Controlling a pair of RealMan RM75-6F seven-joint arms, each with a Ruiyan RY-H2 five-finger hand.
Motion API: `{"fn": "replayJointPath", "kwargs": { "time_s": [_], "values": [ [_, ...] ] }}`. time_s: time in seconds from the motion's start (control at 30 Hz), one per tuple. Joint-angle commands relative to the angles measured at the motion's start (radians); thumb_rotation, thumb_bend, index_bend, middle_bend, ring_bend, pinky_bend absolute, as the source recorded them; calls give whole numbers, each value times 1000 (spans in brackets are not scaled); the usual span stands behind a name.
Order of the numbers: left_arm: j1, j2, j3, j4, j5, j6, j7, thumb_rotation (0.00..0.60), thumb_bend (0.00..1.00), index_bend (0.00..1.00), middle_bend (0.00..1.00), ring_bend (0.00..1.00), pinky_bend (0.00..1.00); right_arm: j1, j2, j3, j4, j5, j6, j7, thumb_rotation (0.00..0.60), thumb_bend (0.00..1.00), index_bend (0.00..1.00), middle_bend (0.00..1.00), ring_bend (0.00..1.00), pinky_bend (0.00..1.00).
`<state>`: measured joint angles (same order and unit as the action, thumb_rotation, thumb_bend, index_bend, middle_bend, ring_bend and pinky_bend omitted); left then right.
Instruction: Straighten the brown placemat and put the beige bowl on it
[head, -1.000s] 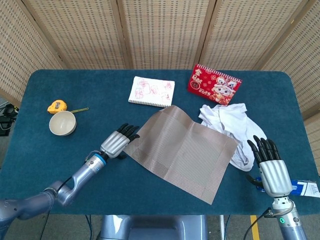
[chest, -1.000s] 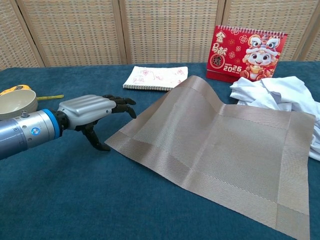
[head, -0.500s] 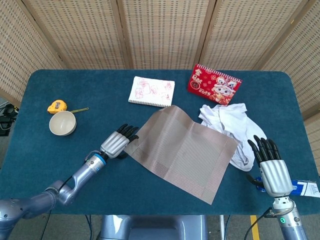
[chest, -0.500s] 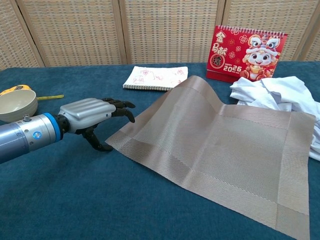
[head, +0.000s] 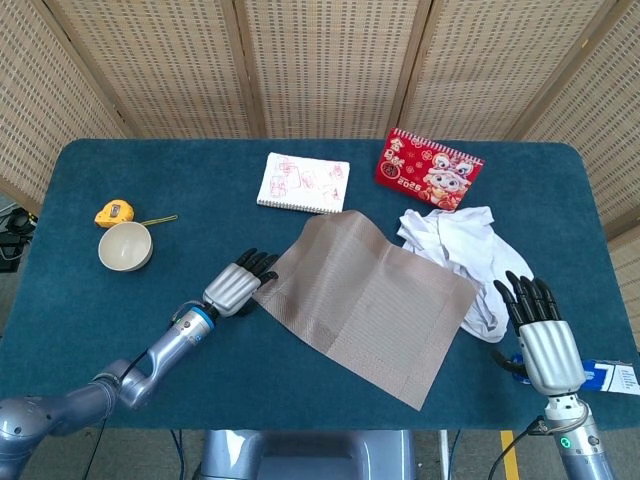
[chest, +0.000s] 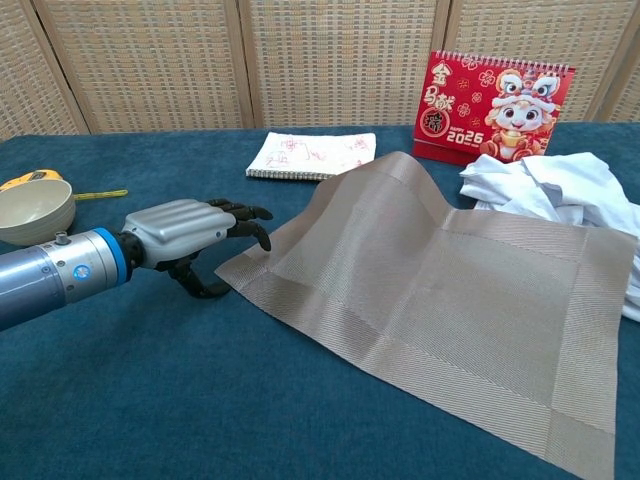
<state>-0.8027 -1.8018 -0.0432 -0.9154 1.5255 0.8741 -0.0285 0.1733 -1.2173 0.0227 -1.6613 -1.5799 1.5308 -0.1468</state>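
The brown placemat (head: 370, 300) (chest: 440, 290) lies skewed in the middle of the table, its right edge riding up on a white cloth. My left hand (head: 235, 285) (chest: 185, 228) lies low at the mat's left corner, fingers stretched out and touching its edge, thumb curled beneath; I cannot make out a firm grip. The beige bowl (head: 125, 246) (chest: 35, 210) stands upright and empty at the left, apart from the hand. My right hand (head: 535, 330) hovers at the table's front right with fingers spread, holding nothing, and shows only in the head view.
A crumpled white cloth (head: 460, 245) (chest: 550, 185) lies right of the mat. Behind are a red calendar (head: 428, 170) (chest: 500, 105) and a notebook (head: 303, 182) (chest: 312, 155). A yellow tape measure (head: 115, 212) (chest: 25, 180) sits behind the bowl.
My left hand has edged right against the mat's corner, and that corner has slid a little to the right. The right hand has stayed still.
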Motion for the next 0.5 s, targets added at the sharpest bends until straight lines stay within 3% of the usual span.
{"fn": "replayJointPath", "kwargs": {
  "time_s": [0.03,0.5],
  "values": [
    [-3,-2,0,4,-5,-6,3,600,437,224,0,0,0,-2,2,2,-2,-2,-1,2,600,0,0,0,0,0],
    [-15,-21,-9,13,-28,-17,21,600,606,312,0,0,0,-10,8,11,-6,-14,-5,15,600,0,0,0,0,0]
  ]
}}
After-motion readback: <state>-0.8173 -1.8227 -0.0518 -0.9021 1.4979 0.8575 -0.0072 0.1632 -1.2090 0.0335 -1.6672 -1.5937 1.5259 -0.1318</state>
